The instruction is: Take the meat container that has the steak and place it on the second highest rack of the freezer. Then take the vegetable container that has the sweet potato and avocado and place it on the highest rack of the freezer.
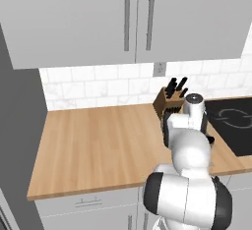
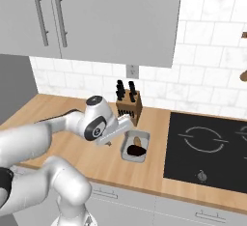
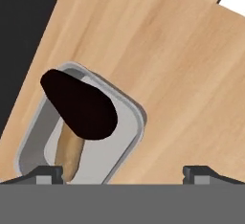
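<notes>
Up top, big grey cupboards (image 2: 96,17) fill the upper part of both base views. Below them the wooden surface (image 1: 98,145) runs across the middle, with a black stove top (image 2: 207,148) at the right. The white arm (image 2: 62,128) reaches from the lower left of the right base view toward the middle and its hand shows there, beside the tray. In the left base view the arm hides the tray. A knife block (image 2: 129,105) stands by the wall, just behind the vegetable container (image 2: 126,155). That tray sits on the surface, beside the stove top. In the hand view it lies at the lower left, partly cut off. The avocado (image 3: 79,106) lies in it, dark and pointy, covering part of the sweet potato (image 3: 69,153). The jaws (image 3: 123,173) are wide open, holding nothing, with one tip over the tray.
</notes>
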### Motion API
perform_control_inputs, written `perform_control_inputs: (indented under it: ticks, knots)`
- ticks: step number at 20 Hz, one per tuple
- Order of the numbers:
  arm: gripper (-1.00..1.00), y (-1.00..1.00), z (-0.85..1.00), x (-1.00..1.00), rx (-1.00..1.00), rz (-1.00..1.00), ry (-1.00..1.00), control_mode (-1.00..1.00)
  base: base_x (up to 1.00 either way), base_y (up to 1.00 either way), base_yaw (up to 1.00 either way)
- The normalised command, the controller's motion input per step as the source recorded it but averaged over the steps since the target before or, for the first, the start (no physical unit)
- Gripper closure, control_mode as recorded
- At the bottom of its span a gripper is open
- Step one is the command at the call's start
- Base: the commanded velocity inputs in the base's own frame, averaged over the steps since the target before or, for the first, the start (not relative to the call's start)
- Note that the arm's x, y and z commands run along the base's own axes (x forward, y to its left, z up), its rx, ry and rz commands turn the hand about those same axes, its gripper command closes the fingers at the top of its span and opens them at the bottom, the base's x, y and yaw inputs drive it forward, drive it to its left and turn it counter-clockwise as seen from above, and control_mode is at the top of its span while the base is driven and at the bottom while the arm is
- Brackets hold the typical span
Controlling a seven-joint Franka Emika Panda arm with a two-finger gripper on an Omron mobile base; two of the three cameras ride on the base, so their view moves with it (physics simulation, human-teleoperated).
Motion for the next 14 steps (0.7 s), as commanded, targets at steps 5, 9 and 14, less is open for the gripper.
perform_control_inputs:
  ticks: [5,9,14]
  knots:
    - [-1.0,0.05,-0.5,0.18,0.06,-0.33,0.05,-1.0,0.0,0.0,0.0]
    - [-1.0,0.02,-0.42,0.27,0.07,-0.34,0.04,-1.0,0.0,0.0,0.0]
    - [-1.0,0.31,-0.39,0.21,0.07,-0.33,0.0,-1.0,0.0,0.0,0.0]
